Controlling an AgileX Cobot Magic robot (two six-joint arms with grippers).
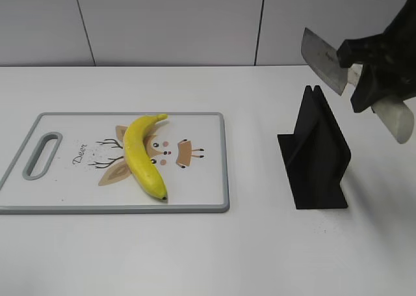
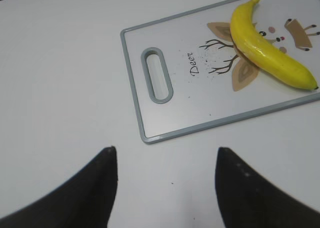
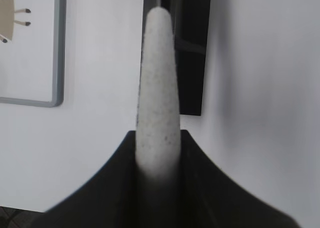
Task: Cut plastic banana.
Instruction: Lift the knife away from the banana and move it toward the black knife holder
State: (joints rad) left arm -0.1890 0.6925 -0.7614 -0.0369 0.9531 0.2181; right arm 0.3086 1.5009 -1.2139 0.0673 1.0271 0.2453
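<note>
While the right end effector (image 1: 364, 65) is holding the knife (image 1: 325, 60) at far right, the banana (image 1: 144, 154) is lying well to its left, its long axis running near-far on the cutting board (image 1: 208, 192); the left end effector (image 2: 165, 183) is hanging wide, nearer.

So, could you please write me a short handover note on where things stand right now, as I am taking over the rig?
Right gripper: shut on the knife, held in the air above the black knife stand, blade toward the board side.
Left gripper: open and empty, hovering over bare table near the handle end of the cutting board.
Plastic banana: whole, lying diagonally on the board across the deer print.
Done: the knife is out of the stand.
Left: lower the knife into the black stand and let go of it.
</note>
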